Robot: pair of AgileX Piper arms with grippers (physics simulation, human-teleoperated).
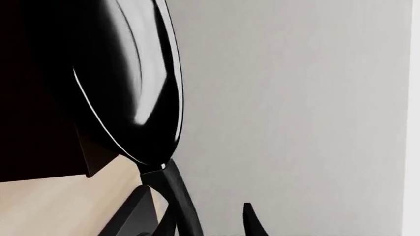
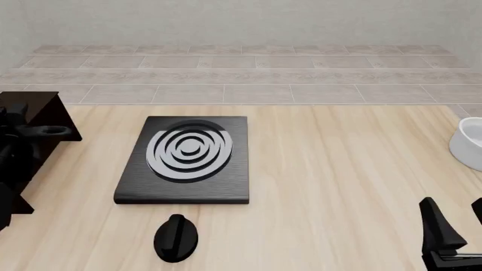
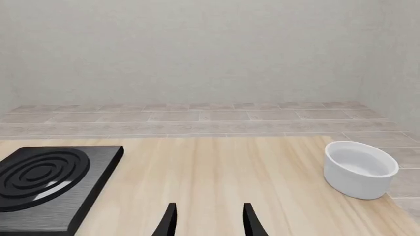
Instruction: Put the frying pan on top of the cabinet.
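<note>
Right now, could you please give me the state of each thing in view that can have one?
frying pan: resting on top of the cabinet, handle between the left gripper's fingers.
left gripper: open around the pan handle.
right gripper: open, holding nothing.
white bowl: upright, empty.
stove slab: flat, nothing on it.
knob: lying on table.

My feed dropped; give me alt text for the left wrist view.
The glossy black pan fills the upper left, its handle running down into the left end effector. Dark cabinet behind, light wooden table below, grey wall beyond.
</note>
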